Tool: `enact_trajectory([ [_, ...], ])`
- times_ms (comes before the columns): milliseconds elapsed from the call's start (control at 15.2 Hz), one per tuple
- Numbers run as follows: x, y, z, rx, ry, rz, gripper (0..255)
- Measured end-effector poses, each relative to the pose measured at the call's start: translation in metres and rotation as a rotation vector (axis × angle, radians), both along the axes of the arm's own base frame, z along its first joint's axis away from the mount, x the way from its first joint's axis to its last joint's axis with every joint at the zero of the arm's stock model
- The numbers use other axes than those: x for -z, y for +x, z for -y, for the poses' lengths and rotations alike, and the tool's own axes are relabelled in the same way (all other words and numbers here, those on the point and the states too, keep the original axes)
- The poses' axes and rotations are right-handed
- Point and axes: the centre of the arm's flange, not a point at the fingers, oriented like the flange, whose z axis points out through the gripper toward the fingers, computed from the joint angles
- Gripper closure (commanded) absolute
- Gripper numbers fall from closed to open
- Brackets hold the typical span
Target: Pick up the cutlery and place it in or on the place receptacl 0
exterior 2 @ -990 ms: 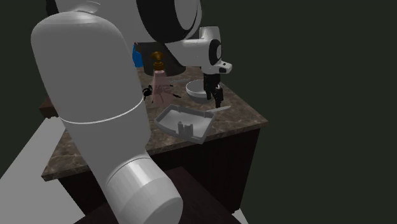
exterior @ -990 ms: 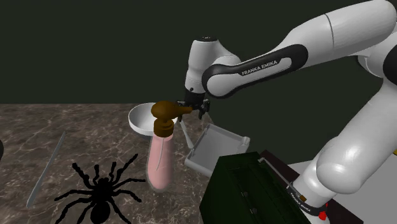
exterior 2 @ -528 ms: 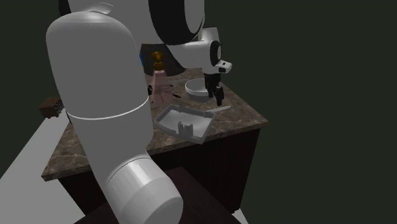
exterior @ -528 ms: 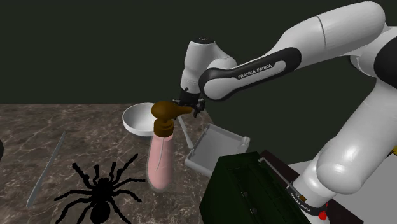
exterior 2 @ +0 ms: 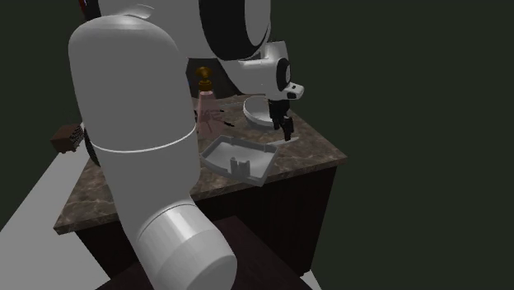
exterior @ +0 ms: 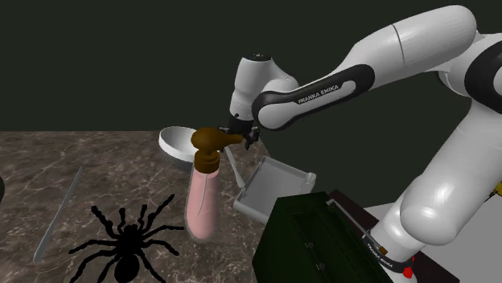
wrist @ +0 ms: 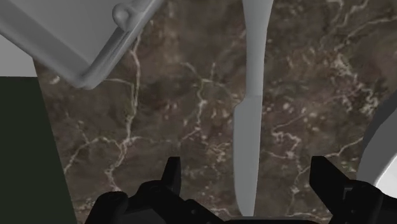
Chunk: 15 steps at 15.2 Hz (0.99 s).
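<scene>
Two fingers (wrist: 172,181) spread wide, nothing clamped. The gripper (wrist: 248,172) hangs over the grey knife (wrist: 249,108); the blade lies between the fingers with no contact on either side. The knife is flat on the dark marble countertop (wrist: 178,114), in the gap between the grey tray (wrist: 70,38) and the white bowl (wrist: 382,146), touching neither. Shoulder view: the bowl sits behind a pink soap dispenser (exterior: 203,193) with a brown pump whose spout overlaps the gripper. Near the counter's front edge is a black spider figure (exterior: 125,241); a long grey utensil (exterior: 60,213) lies well apart at that view's left. In front of the tray stands a dark green box (exterior: 310,241).
</scene>
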Motion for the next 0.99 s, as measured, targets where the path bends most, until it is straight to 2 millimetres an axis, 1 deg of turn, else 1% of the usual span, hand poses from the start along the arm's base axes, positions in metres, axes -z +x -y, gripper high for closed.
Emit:
enact_trajectory([
  [66,0.006,0.003,0.0,-0.004,0.0,-0.016,255],
  [132,0.025,0.004,-0.001,-0.013,-0.002,-0.049,255],
  [198,0.029,0.005,-0.004,-0.023,0.004,-0.052,255],
  [264,0.028,0.006,-0.007,-0.032,0.013,-0.045,255],
  [660,0.028,0.007,-0.006,-0.034,0.011,-0.05,255],
  [858,0.027,-0.004,-0.014,-0.024,0.0,-0.074,255],
  [990,0.019,-0.007,-0.015,-0.023,-0.002,-0.08,255],
])
